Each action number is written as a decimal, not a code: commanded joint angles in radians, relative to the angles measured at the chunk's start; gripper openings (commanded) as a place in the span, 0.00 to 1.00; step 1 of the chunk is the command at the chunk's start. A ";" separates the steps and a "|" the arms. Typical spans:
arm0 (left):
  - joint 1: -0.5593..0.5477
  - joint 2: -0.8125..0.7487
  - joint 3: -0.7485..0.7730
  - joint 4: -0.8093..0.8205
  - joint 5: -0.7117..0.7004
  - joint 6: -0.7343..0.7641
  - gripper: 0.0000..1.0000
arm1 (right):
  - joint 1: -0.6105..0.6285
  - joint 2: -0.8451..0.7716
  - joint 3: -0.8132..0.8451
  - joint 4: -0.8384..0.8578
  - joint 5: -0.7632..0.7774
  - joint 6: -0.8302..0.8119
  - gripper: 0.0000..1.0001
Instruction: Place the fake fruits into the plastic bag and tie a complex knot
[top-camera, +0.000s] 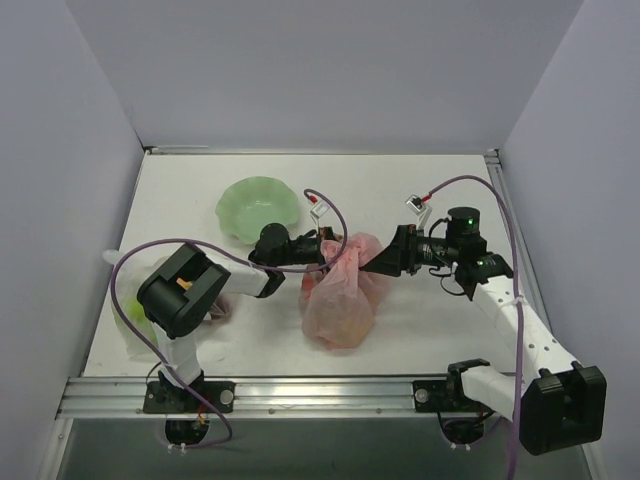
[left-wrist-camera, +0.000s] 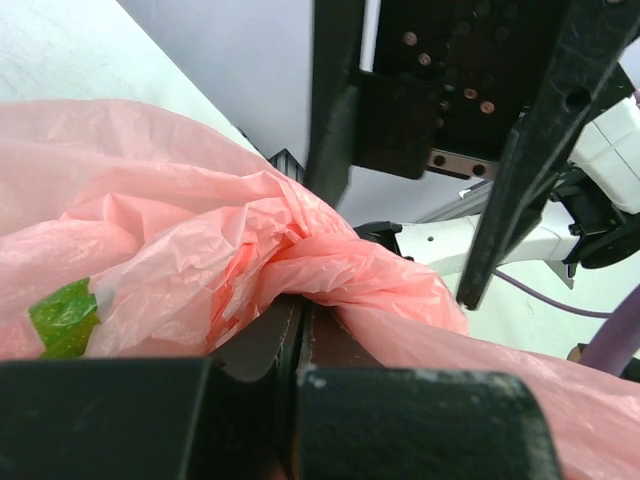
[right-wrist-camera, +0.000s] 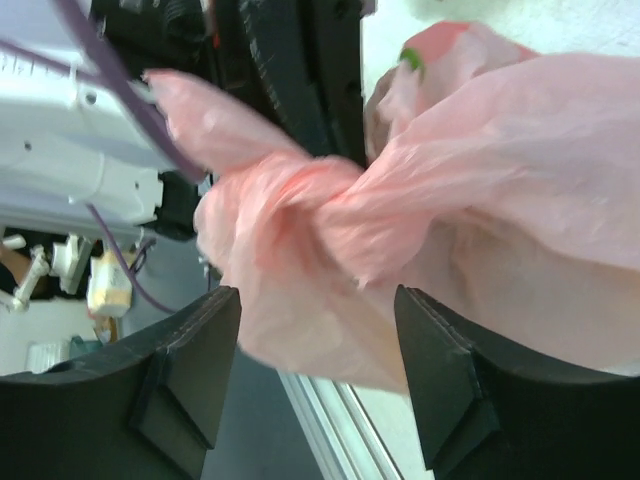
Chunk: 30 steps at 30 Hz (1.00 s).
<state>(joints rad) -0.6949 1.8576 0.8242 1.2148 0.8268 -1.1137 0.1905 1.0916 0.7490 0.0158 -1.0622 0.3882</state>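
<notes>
Pinching the bag (top-camera: 340, 300) at its gathered neck with the left gripper (top-camera: 320, 251), fingers (left-wrist-camera: 400, 420) pressed tight together on a fold of pink film, no gap between them in the left wrist view. Straddling that same twisted neck from the opposite side with the right gripper (top-camera: 375, 264), fingers (right-wrist-camera: 190, 380) spread well apart, bunched plastic between and just beyond them; touching the film or not, impossible to tell. Facing tip to tip over the bag, near the middle of the table (top-camera: 420, 190), left gripper on the left of the neck, right gripper on the right. With the bag's bulging body down on the table about mid-width, nearer the near edge than the far edge, neck drawn up and toward the far side. Wrinkled, translucent, darker pink at the twist. Showing a green patch (left-wrist-camera: 65, 318) through the film low at the left of the left wrist view; contents otherwise too veiled to tell apart. Beyond the left gripper, toward the far left corner, an upright pale green bowl (top-camera: 258, 207), just beside the arm, apart from the bag. At the left edge, under the left arm's elbow, something yellow-green (top-camera: 133, 318), mostly hidden, not nameable. Over both arms, looping purple cables (top-camera: 180, 241).
</notes>
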 joint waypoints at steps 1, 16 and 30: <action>-0.005 -0.017 0.020 0.032 0.028 0.014 0.00 | -0.017 -0.048 0.027 -0.186 -0.074 -0.136 0.57; -0.014 -0.009 0.030 0.058 0.038 -0.008 0.00 | -0.039 0.028 -0.051 0.068 -0.012 0.038 0.30; -0.028 0.006 0.039 0.112 0.048 -0.037 0.00 | -0.016 0.103 -0.060 0.269 -0.071 0.196 0.28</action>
<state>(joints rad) -0.7029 1.8591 0.8257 1.2377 0.8406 -1.1404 0.1600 1.1866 0.6876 0.1799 -1.1141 0.5415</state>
